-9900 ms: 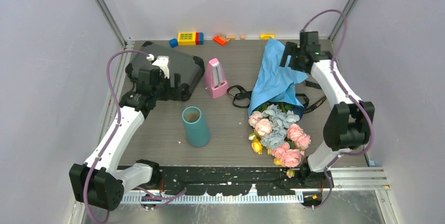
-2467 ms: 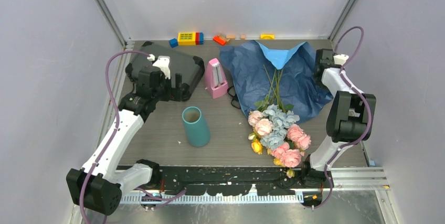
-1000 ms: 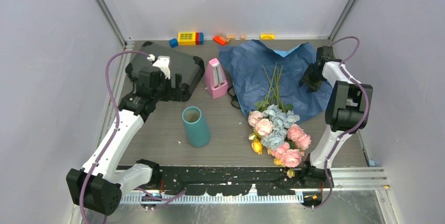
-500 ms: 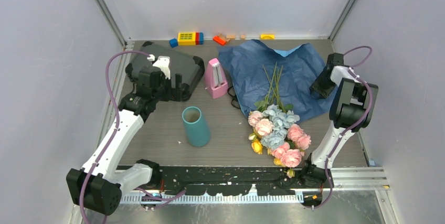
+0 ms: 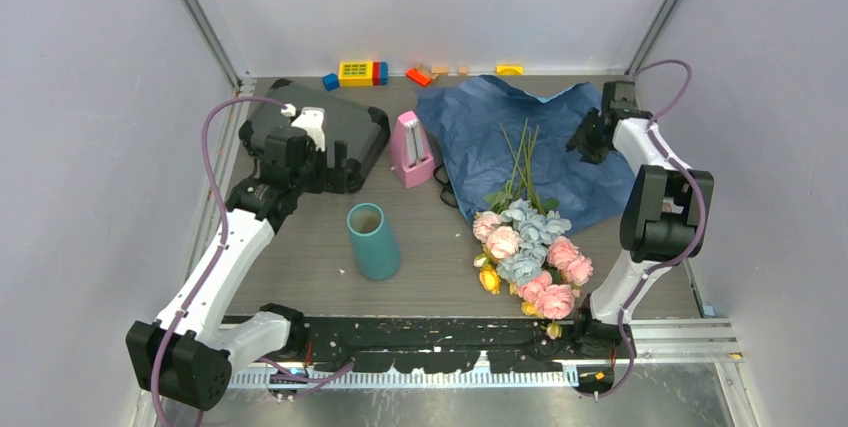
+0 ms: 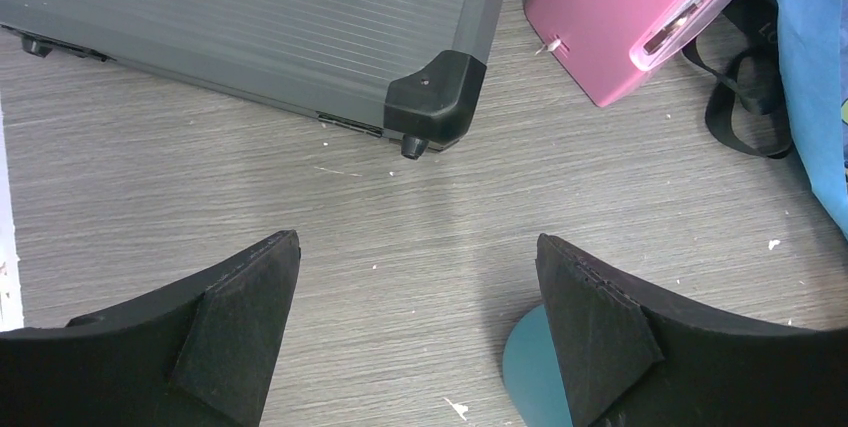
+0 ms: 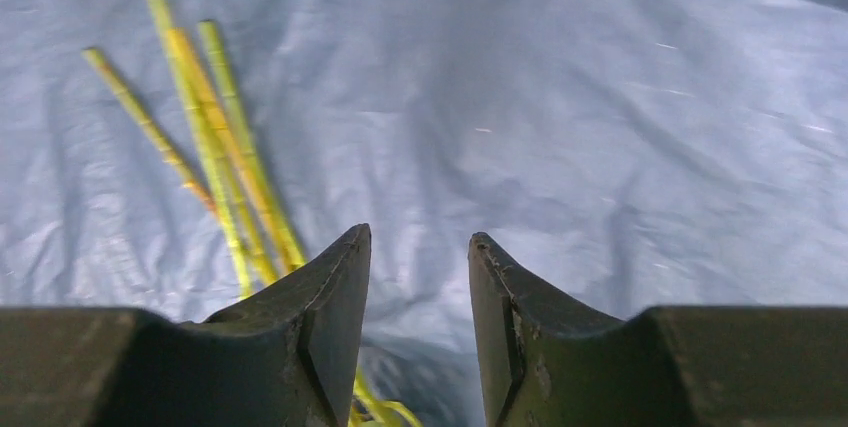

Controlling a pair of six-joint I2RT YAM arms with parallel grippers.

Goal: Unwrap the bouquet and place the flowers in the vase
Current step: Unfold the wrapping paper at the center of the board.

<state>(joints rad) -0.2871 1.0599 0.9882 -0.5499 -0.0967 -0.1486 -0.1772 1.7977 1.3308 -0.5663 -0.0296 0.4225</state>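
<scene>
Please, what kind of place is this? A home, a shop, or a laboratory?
Probably a robot test cell in a lab: plain walls enclose a table, and unrelated props lie on it: toy blocks, a metronome and a vase.

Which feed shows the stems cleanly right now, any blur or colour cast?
Right wrist view: soft focus, blue paper wrap washed pale, thin green flower stems rendered yellowish beyond the right claw. Top external view: sharp, evenly lit, stems distinct. Left wrist view: crisp, no glare.
</scene>
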